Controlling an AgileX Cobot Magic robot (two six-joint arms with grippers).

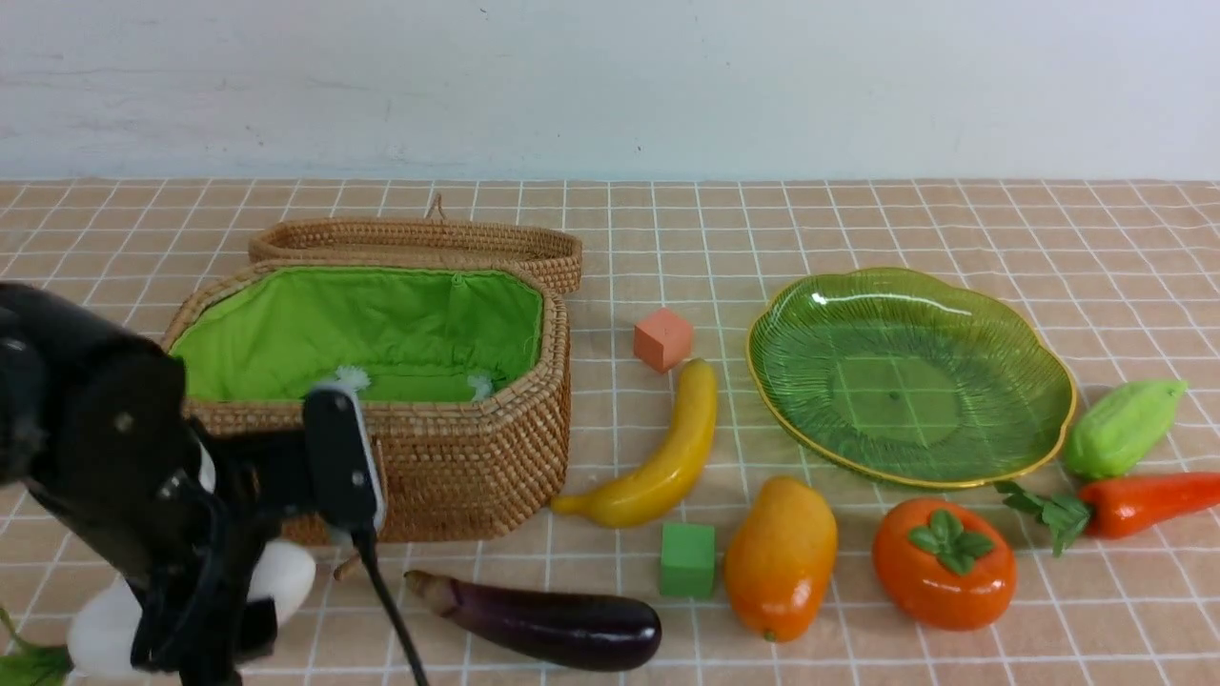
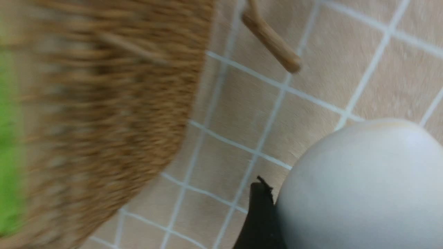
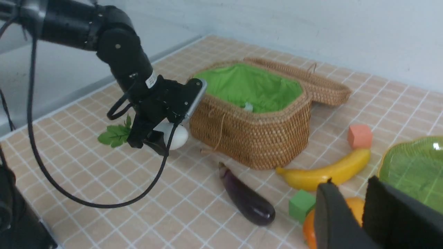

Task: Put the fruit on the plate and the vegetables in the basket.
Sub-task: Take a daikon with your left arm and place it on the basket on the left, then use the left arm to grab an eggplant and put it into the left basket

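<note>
At the near left of the tan tiled tabletop [image 1: 858,219], the left gripper [image 3: 149,142] straddles the white toy radish with green leaves [image 1: 286,576], just in front of the octagonal woven wicker basket [image 1: 477,457]. One black finger [image 2: 259,214] touches the radish's white body. The other finger is hidden in the wrist view, so I cannot tell if the grip is clamped or if the radish is off the table. The basket lid [image 1: 419,243] lies open behind, with the bright green lining [image 1: 362,324] showing.

The dark purple toy eggplant [image 1: 553,624] lies on the table in front of the basket's right corner. The curved yellow banana [image 1: 667,457] lies just right of the basket, with a small salmon cube [image 1: 662,338] past its far tip and a small green cube [image 1: 687,559] near its near end. The oval orange-yellow mango [image 1: 782,557] is just right of the green cube, and the squat orange persimmon with green leaf cap [image 1: 944,572] is right of the mango. Both sit on the table in front of the translucent green glass plate with yellow rim [image 1: 905,381].

The light green ridged gourd [image 1: 1125,426] is just beside the plate's right edge, with the red-orange carrot [image 1: 1144,502] in front of it, leaves toward the persimmon. The right gripper [image 3: 351,181] is out of the front view. Its wrist camera shows its jaws a little apart with nothing between them and the mango behind.
</note>
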